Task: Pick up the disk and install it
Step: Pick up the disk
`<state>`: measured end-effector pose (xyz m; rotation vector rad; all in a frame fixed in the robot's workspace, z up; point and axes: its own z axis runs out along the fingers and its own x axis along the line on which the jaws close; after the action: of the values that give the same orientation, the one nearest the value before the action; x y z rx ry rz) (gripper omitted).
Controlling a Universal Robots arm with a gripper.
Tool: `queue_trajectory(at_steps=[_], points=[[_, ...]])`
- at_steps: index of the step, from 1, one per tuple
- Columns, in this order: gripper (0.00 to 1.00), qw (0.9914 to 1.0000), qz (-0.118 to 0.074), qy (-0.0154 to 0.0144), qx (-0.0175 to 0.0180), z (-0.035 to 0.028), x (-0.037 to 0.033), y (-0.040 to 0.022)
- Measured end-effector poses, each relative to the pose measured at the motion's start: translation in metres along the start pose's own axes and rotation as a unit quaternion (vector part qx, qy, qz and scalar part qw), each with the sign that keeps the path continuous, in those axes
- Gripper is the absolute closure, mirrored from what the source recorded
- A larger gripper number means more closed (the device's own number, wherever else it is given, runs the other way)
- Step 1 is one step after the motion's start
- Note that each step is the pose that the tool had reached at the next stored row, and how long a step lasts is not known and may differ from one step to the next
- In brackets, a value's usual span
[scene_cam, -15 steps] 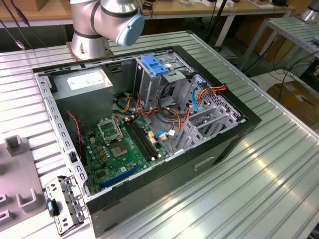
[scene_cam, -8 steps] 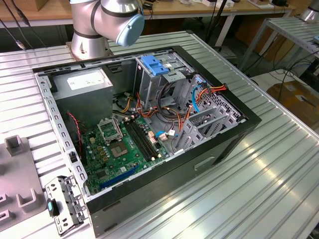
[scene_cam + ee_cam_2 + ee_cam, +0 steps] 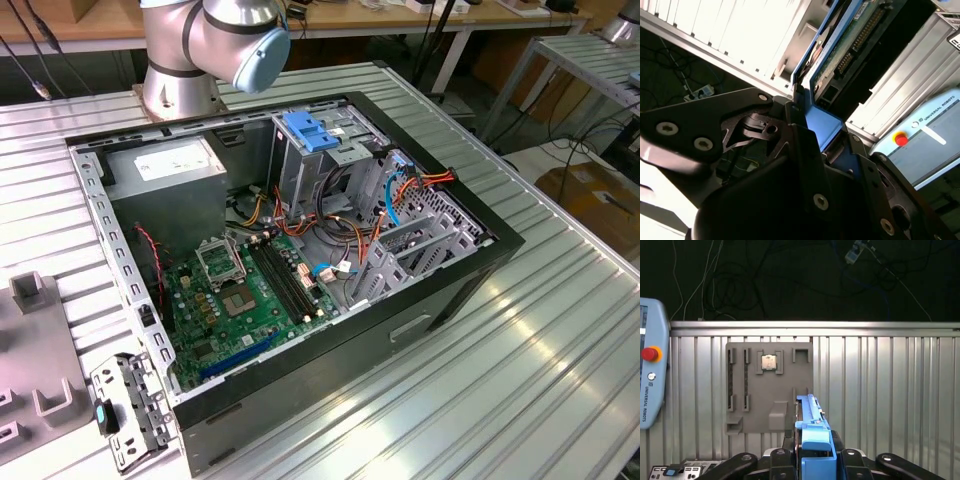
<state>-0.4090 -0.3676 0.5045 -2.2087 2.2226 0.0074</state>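
Note:
The disk (image 3: 812, 437) is held edge-on, so in the first wrist view its blue plastic side rail faces the camera. In the second wrist view the disk (image 3: 842, 52) shows its green circuit-board underside and connector, with a blue rail along the edge. My gripper (image 3: 814, 460) is shut on the disk, its black fingers (image 3: 800, 135) pressing on both sides. It hangs above the ribbed metal table, over a grey fixture plate (image 3: 769, 387).
The open computer case (image 3: 480, 270) lies on the table with its motherboard (image 3: 250, 290), a blue-handled drive cage (image 3: 312, 132) and a grey box (image 3: 165, 165) inside. The arm's base (image 3: 180, 80) stands behind it. A teach pendant (image 3: 650, 370) lies beside the fixture plate.

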Motion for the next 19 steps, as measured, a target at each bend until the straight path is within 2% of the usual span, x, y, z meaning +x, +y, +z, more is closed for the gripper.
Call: queue_trajectory(at_steps=[2,7,9,19], points=[[0.63,1.0,0.0,0.0,-0.0001,0.0,0.0009,-0.0008],[0.63,1.0,0.0,0.0,0.0,-0.0001,0.0097,-0.0019],[0.63,1.0,0.0,0.0,0.0,0.0,0.0107,-0.0029],[0.63,1.0,0.0,0.0,-0.0013,-0.0001,0.0114,-0.0204]])
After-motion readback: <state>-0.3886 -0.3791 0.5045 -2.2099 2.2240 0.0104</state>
